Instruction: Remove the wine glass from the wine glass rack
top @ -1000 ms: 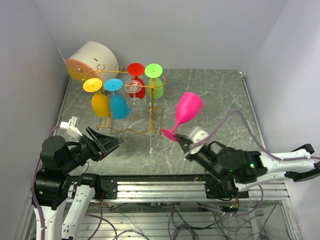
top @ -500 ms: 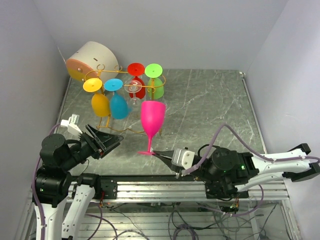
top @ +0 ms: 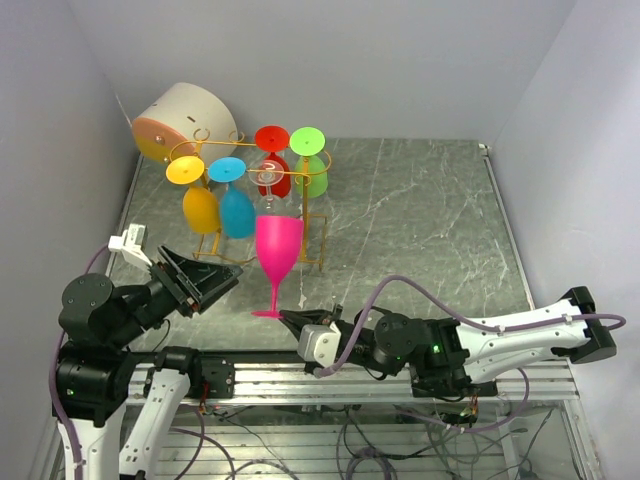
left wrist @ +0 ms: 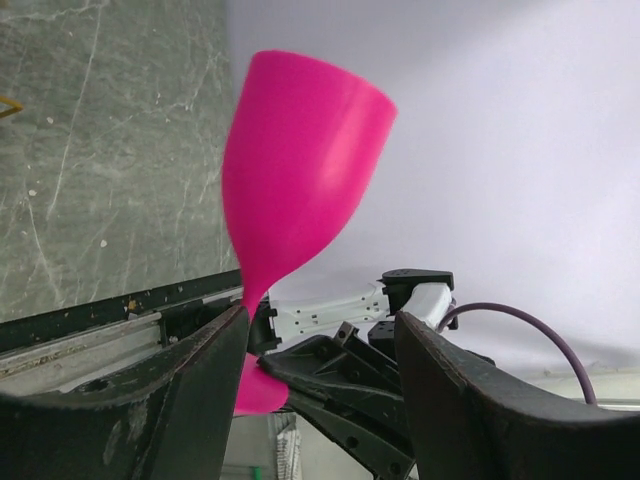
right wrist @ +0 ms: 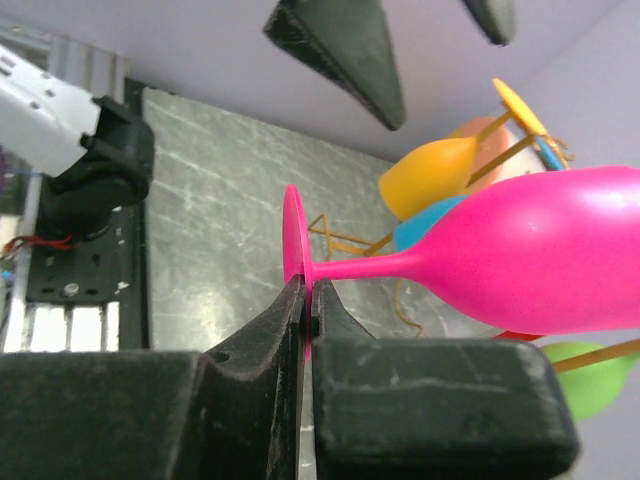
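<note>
A pink wine glass [top: 277, 248] stands upright high above the table near the front edge, in front of the gold wire rack [top: 300, 262]. My right gripper [top: 288, 318] is shut on the rim of the glass's foot [right wrist: 294, 245], with the stem [right wrist: 370, 267] pointing away sideways in the right wrist view. My left gripper [top: 222, 283] is open and empty, just left of the glass. In the left wrist view the pink bowl [left wrist: 300, 170] shows between and beyond its fingers [left wrist: 190, 400]. Yellow [top: 200, 207], blue [top: 237, 210], red [top: 275, 175] and green [top: 312, 175] glasses hang upside down on the rack.
A white-and-orange drum [top: 185, 118] lies at the back left behind the rack. A clear glass [top: 268, 185] hangs in the rack's middle. The grey marble table [top: 420, 220] has walls on the left, back and right. A metal rail [top: 330, 375] runs along the front edge.
My right arm swung left along the front edge with the pink glass. The glass went from tilted at mid-table to upright in front of the rack. My left gripper rose slightly.
</note>
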Available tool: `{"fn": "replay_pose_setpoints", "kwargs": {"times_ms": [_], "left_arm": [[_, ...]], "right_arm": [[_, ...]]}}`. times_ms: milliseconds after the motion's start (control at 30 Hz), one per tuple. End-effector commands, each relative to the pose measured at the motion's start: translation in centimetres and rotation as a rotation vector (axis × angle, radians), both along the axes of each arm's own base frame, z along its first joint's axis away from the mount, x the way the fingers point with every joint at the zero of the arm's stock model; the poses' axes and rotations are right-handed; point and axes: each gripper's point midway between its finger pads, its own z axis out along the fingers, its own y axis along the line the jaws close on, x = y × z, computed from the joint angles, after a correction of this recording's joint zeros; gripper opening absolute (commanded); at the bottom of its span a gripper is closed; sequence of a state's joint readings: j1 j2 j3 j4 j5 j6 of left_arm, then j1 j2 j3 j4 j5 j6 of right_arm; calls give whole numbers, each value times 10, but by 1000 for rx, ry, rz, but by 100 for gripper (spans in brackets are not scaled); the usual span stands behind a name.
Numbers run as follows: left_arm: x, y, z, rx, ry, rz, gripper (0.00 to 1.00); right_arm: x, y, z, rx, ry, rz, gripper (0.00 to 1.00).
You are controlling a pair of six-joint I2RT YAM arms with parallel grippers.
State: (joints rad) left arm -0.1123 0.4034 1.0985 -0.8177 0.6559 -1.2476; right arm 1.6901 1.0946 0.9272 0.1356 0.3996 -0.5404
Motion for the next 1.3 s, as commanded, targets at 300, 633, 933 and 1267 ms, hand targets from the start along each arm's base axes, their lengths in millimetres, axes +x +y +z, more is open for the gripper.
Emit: {"fn": "replay_pose_setpoints", "kwargs": {"times_ms": [300, 633, 933, 1267], "left_arm": [[-27, -8, -13, -153, 269, -53, 71], [-34, -8, -8, -149, 327, -50, 71], [-37, -9, -13, -149, 338, -59, 71], [-33, -10, -12, -143, 337, -66, 71]], "right_arm": [[25, -5, 44, 193, -183, -178, 0], [32, 6, 47, 210, -305, -248, 0], [30, 11, 60, 246, -311, -232, 0], [24, 28, 59, 248, -328, -208, 0]]}}
